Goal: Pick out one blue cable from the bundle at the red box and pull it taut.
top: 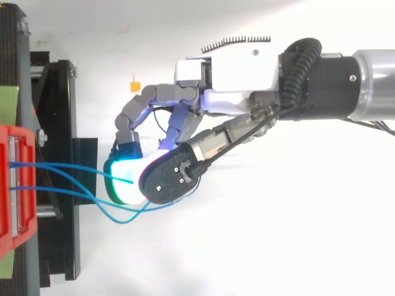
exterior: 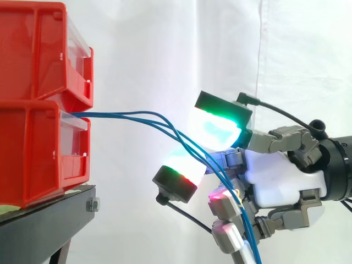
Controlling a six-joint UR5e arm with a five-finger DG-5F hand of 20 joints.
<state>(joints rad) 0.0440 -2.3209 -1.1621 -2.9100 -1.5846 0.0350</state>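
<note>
Hand (top: 234,86): fingertips (top: 123,180) pinch one slack blue cable (top: 62,165) near red bin (exterior: 33,154); next move, judged: steady pull away until taut.

Two red boxes are stacked at the upper left in the side view, and it's the lower red box (exterior: 33,154) that matters. The blue cables (exterior: 121,115) come out of its clear front lip close together and run level toward the right. Now they fan apart and slope down toward the lower right of the frame, slack rather than straight. From above, the strands (top: 49,164) leave the box at the left edge, and one droops in a loose loop below the others. They pass between the curled fingers of the hand (exterior: 275,176). It seems to pinch at least one, though I can't tell which.
</note>
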